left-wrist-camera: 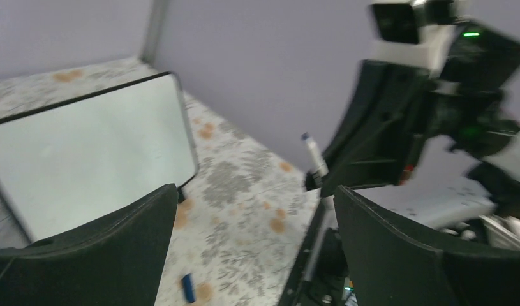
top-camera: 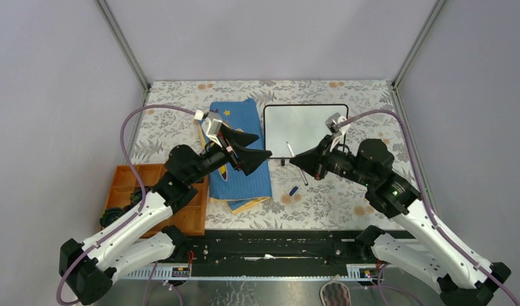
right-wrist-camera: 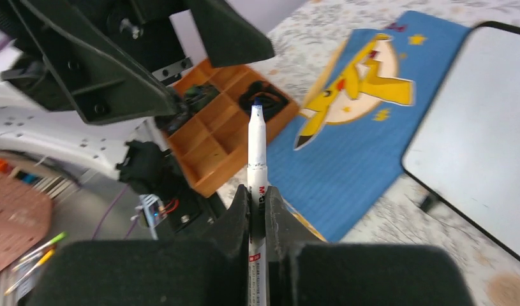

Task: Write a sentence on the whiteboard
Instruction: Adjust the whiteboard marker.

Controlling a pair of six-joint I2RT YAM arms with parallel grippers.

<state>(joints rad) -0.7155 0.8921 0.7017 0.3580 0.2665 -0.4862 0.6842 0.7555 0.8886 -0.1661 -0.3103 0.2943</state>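
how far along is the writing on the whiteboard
Done: the marker is uncapped, and its blue cap lies on the table. In hand: the right gripper is shut on the marker, tip bare; the left gripper hangs open and empty. Left: the whiteboard is blank, so the whole sentence is unwritten.

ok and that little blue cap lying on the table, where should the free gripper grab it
Pinch it mid-length across its short width, coming straight down from above. The blue cap lies flat on the table, apart from the whiteboard and cloth, so only its long sides offer the jaws a hold. The left gripper is open; the right gripper is shut on the marker.
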